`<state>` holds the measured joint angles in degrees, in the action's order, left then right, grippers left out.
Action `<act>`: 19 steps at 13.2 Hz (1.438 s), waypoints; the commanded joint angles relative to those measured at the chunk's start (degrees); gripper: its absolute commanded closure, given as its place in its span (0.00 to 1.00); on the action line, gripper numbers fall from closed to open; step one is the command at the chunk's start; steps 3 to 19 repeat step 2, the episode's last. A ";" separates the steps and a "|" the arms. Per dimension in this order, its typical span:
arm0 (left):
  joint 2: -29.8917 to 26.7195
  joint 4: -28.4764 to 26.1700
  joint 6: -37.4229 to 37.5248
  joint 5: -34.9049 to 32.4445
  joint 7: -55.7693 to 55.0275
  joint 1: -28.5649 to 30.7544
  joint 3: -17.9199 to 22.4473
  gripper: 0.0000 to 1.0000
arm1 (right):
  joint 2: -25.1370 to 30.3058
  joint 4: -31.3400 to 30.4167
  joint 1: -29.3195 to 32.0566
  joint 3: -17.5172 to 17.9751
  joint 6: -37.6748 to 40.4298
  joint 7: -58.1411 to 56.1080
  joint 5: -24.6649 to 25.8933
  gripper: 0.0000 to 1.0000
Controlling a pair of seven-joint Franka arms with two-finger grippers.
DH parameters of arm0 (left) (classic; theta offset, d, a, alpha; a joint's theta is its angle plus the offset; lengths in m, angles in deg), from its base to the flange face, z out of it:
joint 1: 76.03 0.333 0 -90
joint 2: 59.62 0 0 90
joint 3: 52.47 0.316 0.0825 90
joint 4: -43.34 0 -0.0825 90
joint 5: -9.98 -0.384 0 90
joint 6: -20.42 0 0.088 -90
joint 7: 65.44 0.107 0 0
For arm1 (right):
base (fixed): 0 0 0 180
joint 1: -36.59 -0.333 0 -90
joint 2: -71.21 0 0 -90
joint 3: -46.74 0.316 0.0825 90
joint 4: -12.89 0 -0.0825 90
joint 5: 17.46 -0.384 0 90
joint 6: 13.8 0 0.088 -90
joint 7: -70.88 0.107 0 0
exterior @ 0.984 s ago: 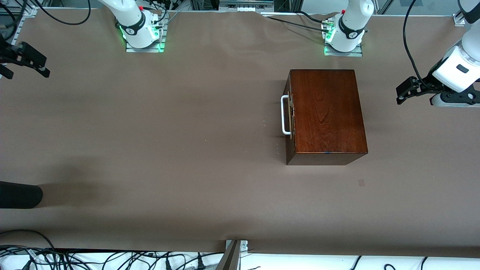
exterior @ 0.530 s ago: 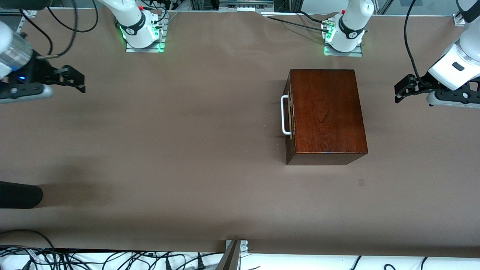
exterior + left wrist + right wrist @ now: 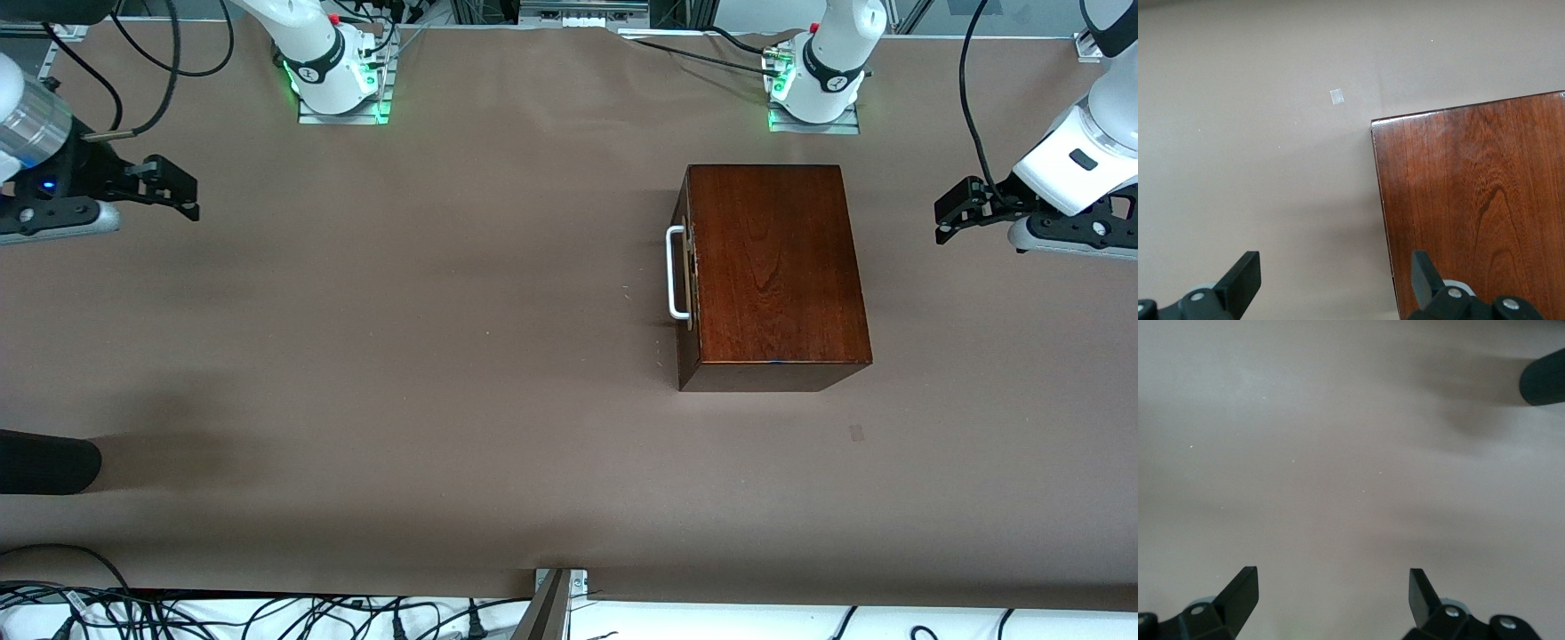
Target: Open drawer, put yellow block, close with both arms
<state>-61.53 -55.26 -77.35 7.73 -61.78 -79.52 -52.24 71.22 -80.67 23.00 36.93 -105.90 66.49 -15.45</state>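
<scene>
At the right arm's end of the table, the right arm's black two-finger gripper (image 3: 182, 191) is hanging over bare brown table covering (image 3: 400, 356), its fingers spread wide and holding nothing; its wrist view is showing only the covering and a dark rounded object (image 3: 1543, 379) lying at the table's edge.

Toward the left arm's end, the large glossy mahogany-coloured wooden box (image 3: 773, 267) is sitting flat on the table. Its drawer (image 3: 683, 276), dark reddish-brown at the front, is sitting fully shut and flush, facing the right arm's end, with the white loop handle (image 3: 676, 271) standing out from it. The box is looking stiff and fairly heavy, with a polished, slippery top, so I judge it is unlikely to tip but could slide on the covering when the drawer is being pulled. The handle is the obvious place to take hold: a finger through the loop or a pinch across its bar, pulling straight out, while the other arm is bracing the box.

The small bright-yellow cube is not showing in any view, so I cannot say where it is; going by the task, it should be light and rigid, best pinched across two flat faces.

The left arm's black two-finger gripper (image 3: 949, 218) is hovering over the table just past the box's end, fingers wide apart and empty, with the box's corner showing in its wrist view.
</scene>
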 commanded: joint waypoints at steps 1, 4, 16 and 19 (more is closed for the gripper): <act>0.77 1.92 1.53 -1.44 1.00 -0.29 -0.06 0.00 | 0.42 0.12 -0.03 -0.30 0.43 0.09 -0.08 0.00; 0.94 2.53 1.61 -1.35 1.00 -0.38 -0.15 0.00 | 0.51 0.04 -0.12 -0.21 0.52 0.17 -0.08 0.00; 0.94 2.53 1.61 -1.35 1.00 -0.38 -0.15 0.00 | 0.51 0.04 -0.12 -0.21 0.52 0.17 -0.08 0.00; 0.94 2.53 1.61 -1.35 1.00 -0.38 -0.15 0.00 | 0.51 0.04 -0.12 -0.21 0.52 0.17 -0.08 0.00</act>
